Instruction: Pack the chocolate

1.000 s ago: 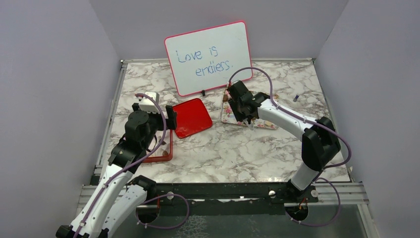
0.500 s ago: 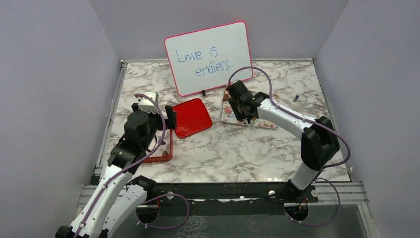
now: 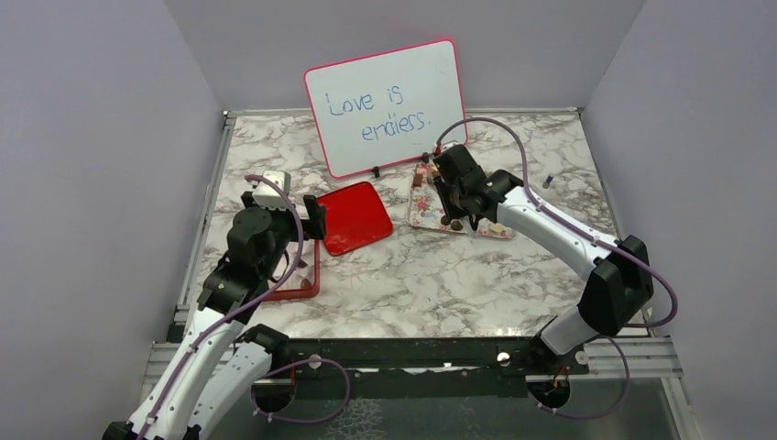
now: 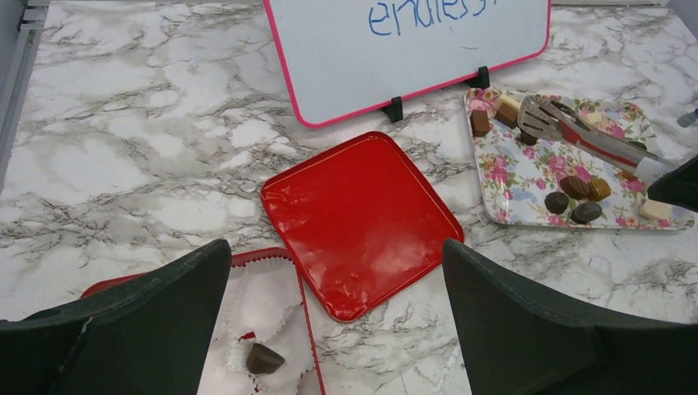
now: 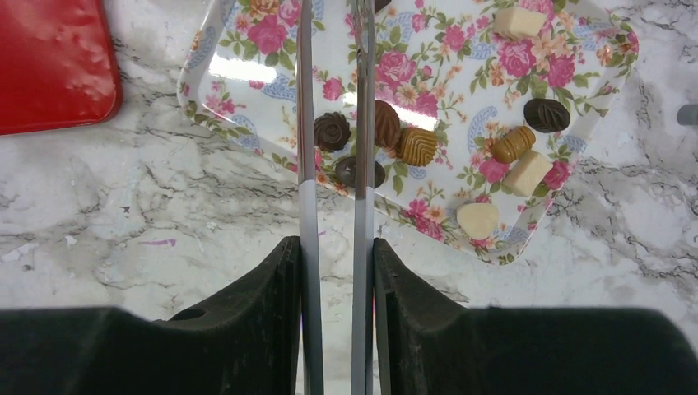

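Observation:
The chocolate pieces lie on the flower-patterned tray: a dark round one, a brown oval, a golden one and cream ones. My right gripper is shut on metal tongs whose arms reach over the tray; their tips run out of the right wrist view. In the left wrist view the tongs' head hovers over the tray's back part. My left gripper is open above the red box, which holds white paper cups and dark chocolates.
The glossy red lid lies flat between box and tray. A whiteboard with blue writing stands at the back on black feet. A small dark object lies right of the tray. Grey walls close in the left, right and back.
My right arm has swung its elbow to the right and its gripper has risen a little over the tray with the tongs. The left arm has barely moved.

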Robot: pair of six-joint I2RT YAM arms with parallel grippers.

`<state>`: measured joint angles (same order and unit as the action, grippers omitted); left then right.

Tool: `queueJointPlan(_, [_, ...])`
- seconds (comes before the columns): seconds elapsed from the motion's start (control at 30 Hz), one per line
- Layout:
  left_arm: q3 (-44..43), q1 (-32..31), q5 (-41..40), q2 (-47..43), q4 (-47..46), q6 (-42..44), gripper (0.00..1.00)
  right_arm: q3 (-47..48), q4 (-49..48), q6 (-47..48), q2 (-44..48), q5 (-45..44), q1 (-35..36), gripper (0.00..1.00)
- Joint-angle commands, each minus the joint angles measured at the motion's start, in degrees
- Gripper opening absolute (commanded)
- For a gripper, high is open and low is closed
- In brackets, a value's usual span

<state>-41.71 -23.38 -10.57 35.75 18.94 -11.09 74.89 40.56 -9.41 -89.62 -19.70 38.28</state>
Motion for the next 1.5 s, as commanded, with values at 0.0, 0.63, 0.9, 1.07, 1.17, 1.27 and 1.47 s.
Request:
queueJointPlan(0.0, [-1.78,-0.27,-1.13,-1.16,-0.56,-0.77,0.99,-0.54,0.75,-1.19,3.94,2.85,0.05,0.33])
queueJointPlan(0.63, [-8.15,-0.27,-7.33,-5.09,-0.23,-3.23,0.99,3.22,-7.54,-4.65,3.97,13.07,12.05,0.31])
queueJointPlan(0.9, [-10.32,-0.27,-10.96,-7.98,0.17,-5.93,0.99,8.91,-11.90,-3.52,-2.03,14.35,21.38,0.31])
queueJointPlan(1.07, [-11.09,-0.27,-10.12,-9.22,0.62,-6.93,0.99,13.24,-13.68,-2.09,-6.07,15.76,25.65,0.31])
queueJointPlan(1.17, [-11.68,-0.27,-9.97,-9.58,0.96,-7.42,0.99,15.69,-13.99,-2.11,-8.96,16.47,27.63,0.32])
queueJointPlan(1.27, [-12.15,-0.27,-10.40,-10.06,1.01,-7.35,0.99,18.52,-13.62,-2.12,-12.54,16.77,29.60,0.32])
queueJointPlan(1.47, [-11.93,-0.27,-12.02,-10.76,1.18,-6.48,0.99,22.74,-12.14,-1.10,-18.89,14.49,33.82,0.32])
